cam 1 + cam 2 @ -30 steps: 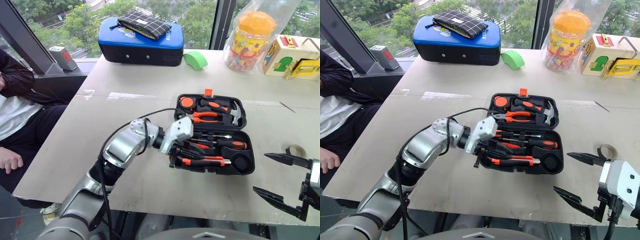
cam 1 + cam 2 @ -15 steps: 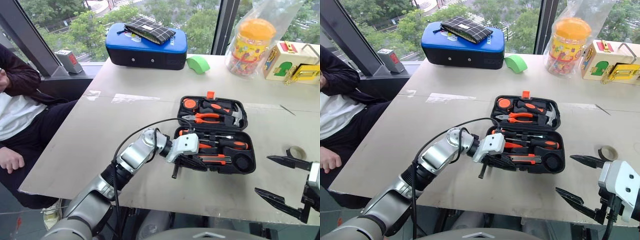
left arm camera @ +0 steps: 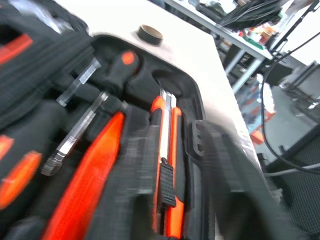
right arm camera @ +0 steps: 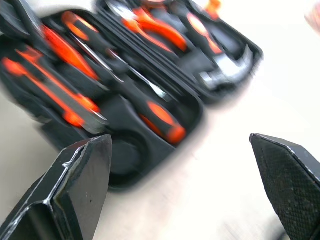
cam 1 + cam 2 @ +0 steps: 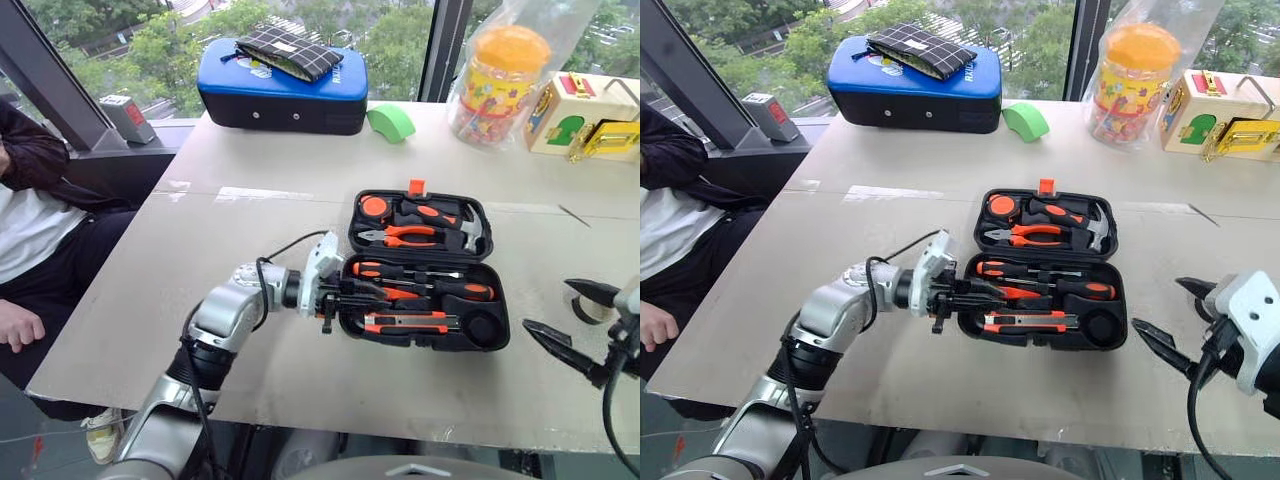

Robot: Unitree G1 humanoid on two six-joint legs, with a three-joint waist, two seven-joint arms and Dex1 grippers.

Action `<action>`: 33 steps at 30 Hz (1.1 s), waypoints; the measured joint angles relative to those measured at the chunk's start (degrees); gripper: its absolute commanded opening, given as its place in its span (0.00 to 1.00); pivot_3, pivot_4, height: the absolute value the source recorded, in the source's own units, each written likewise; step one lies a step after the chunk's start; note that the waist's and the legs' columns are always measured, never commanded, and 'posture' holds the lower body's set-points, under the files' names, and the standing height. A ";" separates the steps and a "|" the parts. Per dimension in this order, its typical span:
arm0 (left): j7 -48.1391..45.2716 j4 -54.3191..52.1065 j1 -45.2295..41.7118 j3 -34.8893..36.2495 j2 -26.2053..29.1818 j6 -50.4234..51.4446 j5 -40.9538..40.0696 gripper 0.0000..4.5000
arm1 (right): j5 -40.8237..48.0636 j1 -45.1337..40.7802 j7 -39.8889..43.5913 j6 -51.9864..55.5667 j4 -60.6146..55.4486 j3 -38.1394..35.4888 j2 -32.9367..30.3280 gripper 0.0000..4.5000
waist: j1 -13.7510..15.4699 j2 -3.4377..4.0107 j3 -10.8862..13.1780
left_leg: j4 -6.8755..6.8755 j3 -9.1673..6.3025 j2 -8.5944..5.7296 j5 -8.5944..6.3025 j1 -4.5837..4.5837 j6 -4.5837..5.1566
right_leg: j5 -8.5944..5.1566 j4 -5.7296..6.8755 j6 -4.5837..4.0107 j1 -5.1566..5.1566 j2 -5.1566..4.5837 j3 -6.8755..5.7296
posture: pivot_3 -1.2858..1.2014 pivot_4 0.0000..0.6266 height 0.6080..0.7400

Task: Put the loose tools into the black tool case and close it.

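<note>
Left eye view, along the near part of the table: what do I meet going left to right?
left gripper → black tool case, open → right gripper, open beside the grey tape roll.

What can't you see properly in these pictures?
- Left hand fingers: blurred in the left wrist view, too small in the eye views to tell open or shut.
- Tape roll: partly behind the right hand.
- Tool case, part of the left edge: covered by the left hand.
</note>
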 measured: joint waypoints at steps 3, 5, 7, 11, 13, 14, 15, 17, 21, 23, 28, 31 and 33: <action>-0.14 -3.72 3.73 0.90 1.06 -2.03 -0.47 0.93 | -1.29 -6.24 -4.74 10.32 5.33 2.49 -5.70 1.00 | -0.34 -0.08 0.11 | 0.02 0.10 0.02 -0.04 0.01 0.08 | 0.02 -0.02 -0.03 0.01 -0.02 0.08 | 0.52 0.24 1.00; -0.52 -6.59 4.49 1.19 1.61 -2.02 -1.42 0.98 | -2.93 -9.07 -6.96 14.46 9.13 4.83 -8.34 1.00 | -0.20 -0.12 0.20 | 0.02 0.10 0.02 -0.14 0.01 0.24 | 0.01 -0.02 -0.04 0.01 -0.02 0.06 | 0.52 0.24 1.00; -0.44 -10.24 4.65 1.52 1.91 -1.71 -2.65 0.98 | -4.64 -12.20 -8.50 17.82 13.59 8.21 -10.42 1.00 | 0.17 -0.11 0.23 | 0.02 0.04 0.01 -0.14 -0.01 0.25 | 0.01 -0.03 -0.04 0.01 -0.04 -0.03 | 0.52 0.24 1.00; 0.14 -14.10 4.55 1.41 2.46 -1.74 -3.04 0.98 | -6.93 -21.97 -9.83 21.71 22.91 17.55 -12.72 1.00 | -0.33 -0.10 0.26 | 0.01 0.12 0.01 -0.12 -0.01 0.21 | 0.02 -0.04 -0.04 0.03 -0.03 0.00 | 0.52 0.24 1.00; 0.69 -15.22 4.58 1.40 2.41 -1.75 -3.08 1.00 | -7.19 -25.92 -9.82 22.66 25.97 21.32 -12.74 0.88 | -0.74 -0.08 0.27 | 0.01 0.11 0.03 -0.02 -0.02 0.04 | 0.01 -0.04 -0.04 0.02 -0.02 0.00 | 0.52 0.24 1.00; 0.96 -15.81 4.71 1.38 2.41 -1.99 -3.09 1.00 | -7.30 -28.46 -9.66 23.62 27.74 23.88 -12.74 0.81 | -1.02 -0.08 0.27 | -0.05 0.10 0.04 -0.01 -0.02 0.03 | 0.01 -0.05 -0.04 0.02 -0.01 -0.02 | 0.52 0.24 1.00; 1.09 -15.95 4.84 1.42 2.41 -2.18 -3.08 1.00 | -7.41 -29.62 -9.55 23.88 28.57 25.11 -12.74 0.70 | -1.11 -0.06 0.27 | -0.06 0.08 0.04 -0.01 -0.03 0.03 | 0.01 -0.05 -0.04 0.01 -0.01 -0.03 | 0.52 0.24 1.00; 2.02 -16.46 5.63 1.47 2.40 -2.50 -3.08 1.00 | -8.03 -31.90 -9.01 24.38 30.58 28.11 -12.75 0.47 | -1.36 -0.07 0.27 | -0.09 0.06 0.04 -0.01 -0.04 0.03 | 0.01 -0.14 -0.03 0.01 0.00 -0.05 | 0.52 0.24 1.00; 3.35 -17.81 8.75 2.00 2.73 -3.55 -3.09 1.00 | -9.55 -34.58 -7.78 23.64 34.88 32.88 -12.74 0.04 | -1.49 -0.06 0.26 | -0.09 0.09 0.03 -0.02 -0.02 0.05 | 0.02 -0.22 -0.03 0.05 -0.01 -0.02 | 0.52 0.24 1.00; 3.49 -17.82 10.06 2.08 2.98 -4.02 -3.09 1.00 | -9.72 -34.83 -7.23 23.31 35.56 33.05 -12.74 0.01 | -1.45 -0.07 0.27 | -0.06 0.08 0.03 -0.03 -0.03 0.06 | 0.02 -0.22 -0.03 0.05 0.00 -0.02 | 0.52 0.24 1.00; 7.05 -18.75 7.08 1.30 2.68 -1.68 -3.04 1.00 | -6.74 -33.47 -2.27 23.15 30.49 29.41 -12.80 0.01 | -1.25 0.12 0.38 | 0.04 0.06 -0.01 -0.14 -0.08 0.26 | 0.04 -0.20 0.00 0.07 -0.01 -0.05 | 0.52 0.24 1.00; 8.30 -20.56 6.13 0.89 2.90 -1.01 -3.01 1.00 | -1.22 -33.18 2.43 25.28 21.44 24.57 -14.14 0.01 | -1.62 0.15 0.38 | -0.01 0.08 0.07 -0.13 -0.01 0.23 | 0.04 -0.16 -0.01 0.07 0.07 -0.03 | 0.52 0.24 1.00; 8.77 -21.09 7.15 0.89 4.15 -0.38 -3.00 1.00 | 4.25 -36.40 3.01 29.94 14.08 23.82 -13.89 0.01 | -2.02 0.14 0.39 | -0.08 0.06 0.19 -0.12 0.00 0.20 | 0.03 -0.16 -0.01 0.05 0.20 -0.02 | 0.52 0.24 1.00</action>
